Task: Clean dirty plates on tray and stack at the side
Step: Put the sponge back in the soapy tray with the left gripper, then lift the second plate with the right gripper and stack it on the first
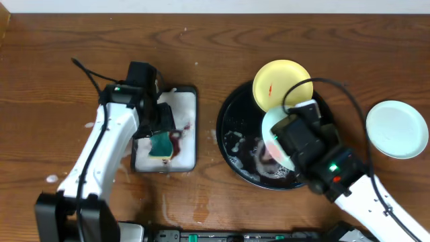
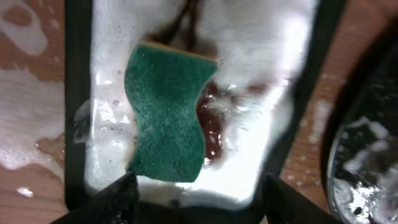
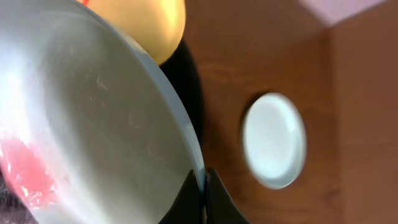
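The black tray [image 1: 232, 144] sits right of centre. A yellow plate [image 1: 279, 81] with a red smear lies at its far rim. My right gripper [image 3: 202, 186] is shut on the rim of a mint-green plate [image 3: 81, 118] with a red smear, held tilted over the tray; it also shows in the overhead view [image 1: 271, 131]. A clean mint-green plate [image 1: 396, 129] lies on the table to the right, also in the right wrist view [image 3: 273, 140]. My left gripper [image 2: 196, 193] is open above a green sponge [image 2: 165, 115].
The sponge [image 1: 162, 144] lies in a small rectangular dark tray [image 1: 189, 94] full of white foam with a red stain. Foam and water spots dot the wood around it. Foam lies in the black tray's left part [image 1: 235, 141].
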Motion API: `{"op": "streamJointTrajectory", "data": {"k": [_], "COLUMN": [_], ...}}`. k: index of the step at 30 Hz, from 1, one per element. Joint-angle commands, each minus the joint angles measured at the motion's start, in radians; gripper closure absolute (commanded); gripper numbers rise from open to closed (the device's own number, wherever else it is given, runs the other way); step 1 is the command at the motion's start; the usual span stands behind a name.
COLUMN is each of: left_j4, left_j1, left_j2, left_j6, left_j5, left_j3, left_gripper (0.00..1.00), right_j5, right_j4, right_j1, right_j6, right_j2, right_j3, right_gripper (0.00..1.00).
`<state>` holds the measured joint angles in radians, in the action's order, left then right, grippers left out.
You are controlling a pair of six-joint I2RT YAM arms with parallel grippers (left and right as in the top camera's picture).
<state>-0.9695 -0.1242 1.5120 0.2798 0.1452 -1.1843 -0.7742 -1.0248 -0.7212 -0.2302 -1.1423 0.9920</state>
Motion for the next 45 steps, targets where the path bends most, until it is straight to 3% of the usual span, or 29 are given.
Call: {"op": "streamJointTrajectory", "data": {"k": [1, 9, 45], "left_j4": [-0.013, -0.035, -0.035], "left_j1": [0.003, 0.003, 0.003], "left_j2": [-0.077, -0.162, -0.160], "left_j6": [-0.014, -0.014, -0.014], "left_j5": [0.013, 0.012, 0.012], "left_j3": [-0.012, -0.012, -0.012], "left_gripper": [0.31, 0.18, 0.16], "right_j5": [-0.208, -0.380, -0.441], "right_j4": [-0.001, -0.001, -0.001], "right_j1": [-0.090, -0.235, -0.264], "right_j6": [-0.016, -0.016, 0.000], "right_j2": [0.012, 0.012, 0.012], "right_j3": [0.022, 0.022, 0.022], "right_gripper": [0.99, 0.99, 0.99]}}
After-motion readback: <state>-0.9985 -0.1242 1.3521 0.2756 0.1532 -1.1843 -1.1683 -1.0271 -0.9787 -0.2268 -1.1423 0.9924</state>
